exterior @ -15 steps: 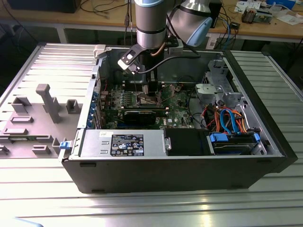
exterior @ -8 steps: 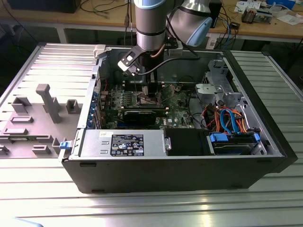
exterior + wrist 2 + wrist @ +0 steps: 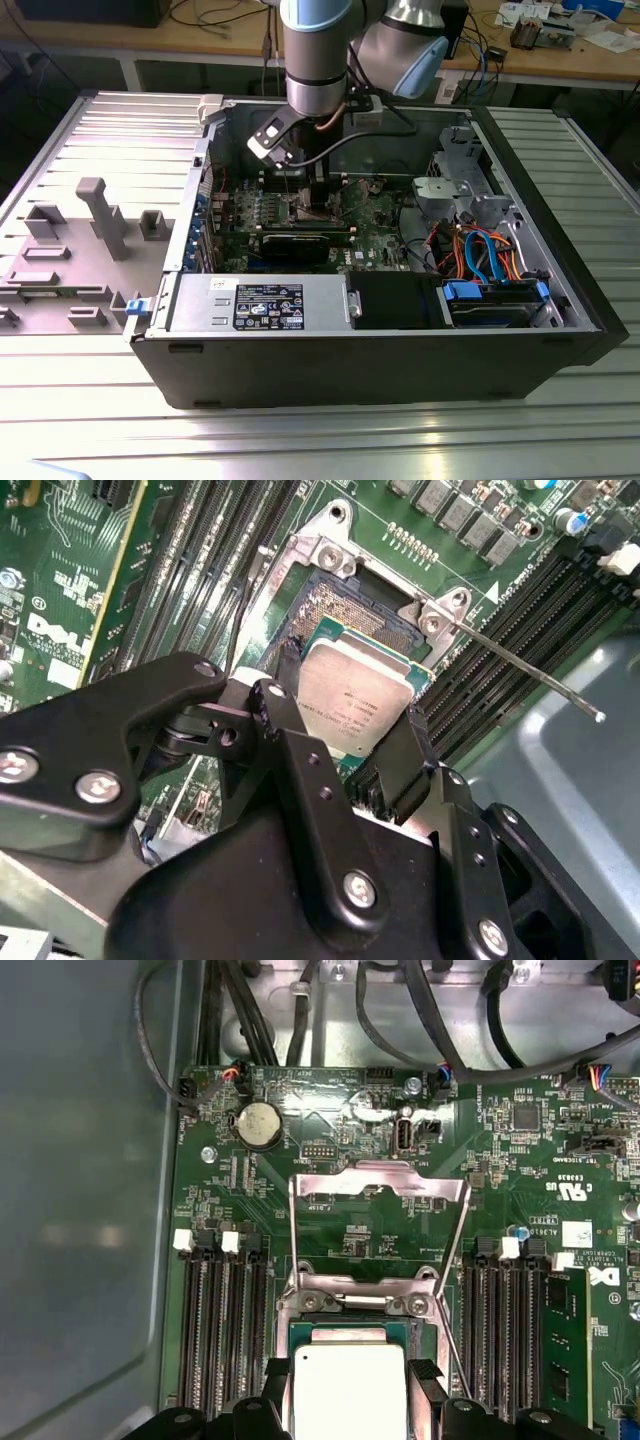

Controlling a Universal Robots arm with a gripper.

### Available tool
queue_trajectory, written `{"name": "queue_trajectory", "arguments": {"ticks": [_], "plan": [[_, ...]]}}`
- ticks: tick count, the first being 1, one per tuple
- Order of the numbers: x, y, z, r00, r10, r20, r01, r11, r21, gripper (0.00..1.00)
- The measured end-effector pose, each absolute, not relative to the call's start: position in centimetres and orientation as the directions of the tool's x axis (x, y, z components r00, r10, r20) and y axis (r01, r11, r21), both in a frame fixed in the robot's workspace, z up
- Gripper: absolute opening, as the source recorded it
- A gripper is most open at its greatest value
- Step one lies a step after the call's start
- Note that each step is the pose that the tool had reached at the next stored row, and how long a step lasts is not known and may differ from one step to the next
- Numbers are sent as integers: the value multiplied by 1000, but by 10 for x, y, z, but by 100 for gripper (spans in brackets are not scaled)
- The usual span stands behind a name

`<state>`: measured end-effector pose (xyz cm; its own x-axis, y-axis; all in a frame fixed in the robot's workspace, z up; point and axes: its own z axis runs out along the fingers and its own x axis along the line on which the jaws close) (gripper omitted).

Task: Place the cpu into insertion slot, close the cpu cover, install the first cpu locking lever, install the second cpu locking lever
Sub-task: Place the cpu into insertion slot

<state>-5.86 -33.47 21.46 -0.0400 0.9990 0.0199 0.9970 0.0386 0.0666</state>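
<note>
Over insertion slot point(image 3: 345, 605): gripper point(image 3: 350, 715) clamped on cpu point(image 3: 355, 685), chip pinched between jaws.

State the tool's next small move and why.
Probably lower the cpu straight down, gently. The tool grips it just above the insertion slot, exposed contacts show along one side, and the cpu cover stands open, out of the way.

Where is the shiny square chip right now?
In both wrist views the cpu sits between the jaws, over the insertion slot, with memory slots on either side.
</note>
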Motion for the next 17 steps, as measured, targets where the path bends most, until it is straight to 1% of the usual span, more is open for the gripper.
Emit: {"name": "queue_trajectory", "arguments": {"ticks": [5,8,17], "plan": [[-59,-338,213,-37,999,14,997,36,62,55],[-58,-338,212,-34,999,15,999,34,26,55],[-57,-338,205,-4,1000,15,1000,3,26,55]]}}
